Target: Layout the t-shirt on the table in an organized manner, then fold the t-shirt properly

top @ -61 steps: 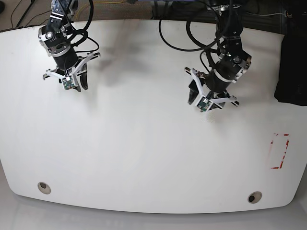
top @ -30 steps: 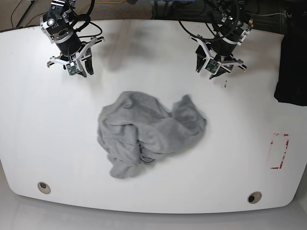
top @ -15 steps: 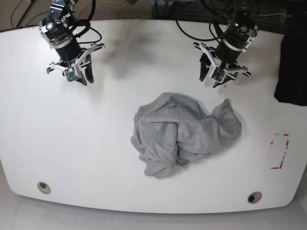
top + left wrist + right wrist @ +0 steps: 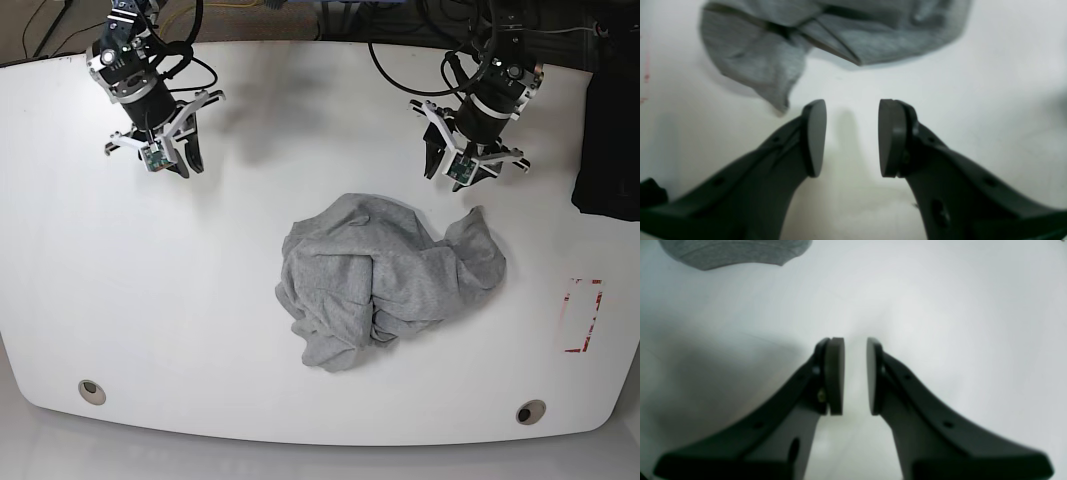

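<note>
Right gripper (image 4: 172, 160): over bare table (image 4: 120, 290), jaws nearly together with a thin gap, holding nothing; shifted only slightly over the last second.

T-shirt (image 4: 385, 275): grey, crumpled heap, well to the side of the right gripper, just beyond the left gripper's fingertips (image 4: 815, 133). A second ago it lay nearer the table's middle; half a second ago it reached its present place and has rested since.

Left gripper (image 4: 468, 170): jaws apart, empty, a cloth lobe just ahead.

Judgement: garment settled, laying-out not yet begun; nearest edge suits the left gripper.
</note>
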`<state>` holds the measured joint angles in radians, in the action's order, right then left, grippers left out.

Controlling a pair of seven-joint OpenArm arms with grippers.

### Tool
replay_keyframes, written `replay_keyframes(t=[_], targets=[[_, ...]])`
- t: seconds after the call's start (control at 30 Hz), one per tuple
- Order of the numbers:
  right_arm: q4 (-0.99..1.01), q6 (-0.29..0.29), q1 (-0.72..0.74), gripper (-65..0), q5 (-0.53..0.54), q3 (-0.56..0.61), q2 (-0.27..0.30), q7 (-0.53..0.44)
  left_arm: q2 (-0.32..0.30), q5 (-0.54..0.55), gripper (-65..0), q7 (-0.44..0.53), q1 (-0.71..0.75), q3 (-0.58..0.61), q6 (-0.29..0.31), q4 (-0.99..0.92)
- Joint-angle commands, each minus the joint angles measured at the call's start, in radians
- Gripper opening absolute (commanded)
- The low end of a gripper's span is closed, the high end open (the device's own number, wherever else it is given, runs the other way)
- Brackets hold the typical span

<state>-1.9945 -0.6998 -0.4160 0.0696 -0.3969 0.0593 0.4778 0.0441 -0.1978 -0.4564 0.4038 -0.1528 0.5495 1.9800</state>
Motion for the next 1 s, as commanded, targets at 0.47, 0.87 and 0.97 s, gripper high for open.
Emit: replay_keyframes(t=[0.47,0.87,0.97], targets=[[0.016,0.002,0.296,-52.0,0.022,0.114,-0.003,0.207,0.004,0.014,-40.8,-0.173,-0.247,-0.090,-0.003,-0.015],[0.165,0.002,0.520,-23.9,0.014,0.195,-0.077,0.276,0.000,0.014,-40.8,-0.224,-0.309,-0.175,-0.003,-0.017],[0.242,0.002,0.581,-21.7,0.014,0.241,-0.085,0.276,0.000,0.014,-40.8,-0.224,-0.312,-0.207,0.001,-0.017]])
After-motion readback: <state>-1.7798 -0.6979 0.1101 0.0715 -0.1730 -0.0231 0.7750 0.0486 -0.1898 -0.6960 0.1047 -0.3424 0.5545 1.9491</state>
